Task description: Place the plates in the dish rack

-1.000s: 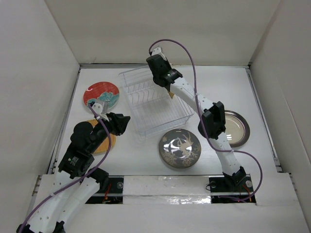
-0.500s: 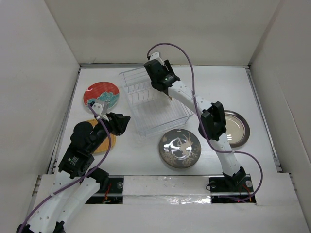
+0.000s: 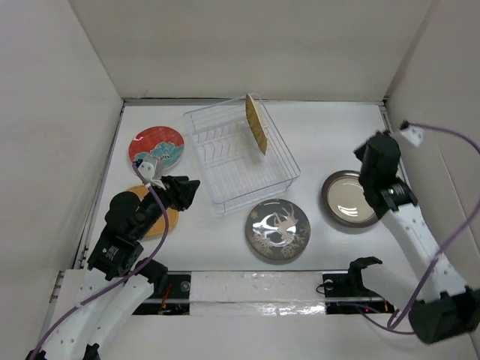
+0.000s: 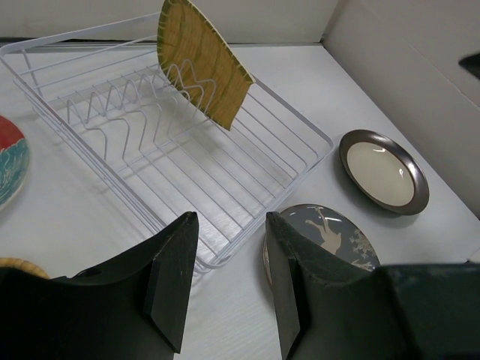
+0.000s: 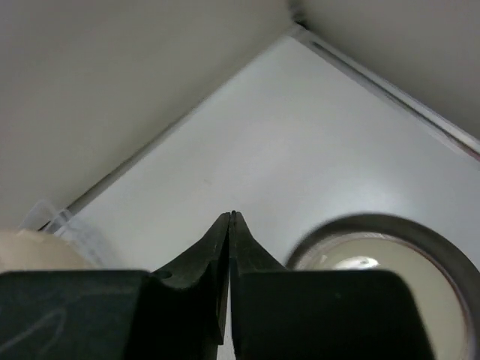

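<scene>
"White walls close round a white table [image 3: 330, 135]. What is lying on it?"

"Five plates and the dish rack [image 3: 238, 157], a see-through basket set slightly askew toward the far middle. The yellow fan plate [image 3: 256, 124] stands on edge among the thin dividers at the rack's far right end, leaning a little. The other four plates lie flat on the table, outside the rack."

"Where exactly?"

"The red patterned plate [image 3: 156, 145] is just left of the rack. The orange-yellow plate [image 3: 169, 220] is nearer my bases on the left, mostly hidden under my left arm. The dark swirl plate [image 3: 278, 229] lies just in front of the rack's near corner. The silver-rimmed cream plate [image 3: 349, 199] is off to the right, apart from the rack."

"And your fingers?"

"My left gripper [image 4: 230, 225] hangs over the table by the rack's near left side, pointed at it. Its two fingers are spread well apart with nothing between them. My right gripper [image 5: 231, 225] is above the table near the far rim of the silver-rimmed cream plate. Its fingertips are pressed together with no gap, and they hold nothing."
</scene>
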Robot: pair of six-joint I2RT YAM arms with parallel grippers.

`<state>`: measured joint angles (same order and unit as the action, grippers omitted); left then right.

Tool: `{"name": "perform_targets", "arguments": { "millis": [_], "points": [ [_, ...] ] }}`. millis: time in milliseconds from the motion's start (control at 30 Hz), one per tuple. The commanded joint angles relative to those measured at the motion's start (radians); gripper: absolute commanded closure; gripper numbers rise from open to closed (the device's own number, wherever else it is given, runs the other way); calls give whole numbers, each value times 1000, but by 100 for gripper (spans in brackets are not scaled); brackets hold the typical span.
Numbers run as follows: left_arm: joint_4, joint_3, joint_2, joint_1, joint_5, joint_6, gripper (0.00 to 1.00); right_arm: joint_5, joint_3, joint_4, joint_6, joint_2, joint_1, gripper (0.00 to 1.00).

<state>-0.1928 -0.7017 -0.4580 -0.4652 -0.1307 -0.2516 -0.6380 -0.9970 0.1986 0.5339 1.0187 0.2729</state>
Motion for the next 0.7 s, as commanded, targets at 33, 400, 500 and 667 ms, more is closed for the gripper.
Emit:
{"name": "perform_targets", "arguments": {
  "millis": [33, 400, 500, 667],
  "points": [
    [26, -9, 16, -26, 3, 3, 62, 46, 260, 169, 271, -257, -161, 63],
    [30, -9, 28, -35, 0, 2, 61, 426, 451, 314, 244, -299, -667, 25],
    [32, -12, 36, -35, 2, 3, 61, 472, 488, 285, 250, -243, -713, 21],
    [33, -10, 36, -35, -7, 3, 62, 641, 541, 217, 248, -98, -725, 20]
  ]
}}
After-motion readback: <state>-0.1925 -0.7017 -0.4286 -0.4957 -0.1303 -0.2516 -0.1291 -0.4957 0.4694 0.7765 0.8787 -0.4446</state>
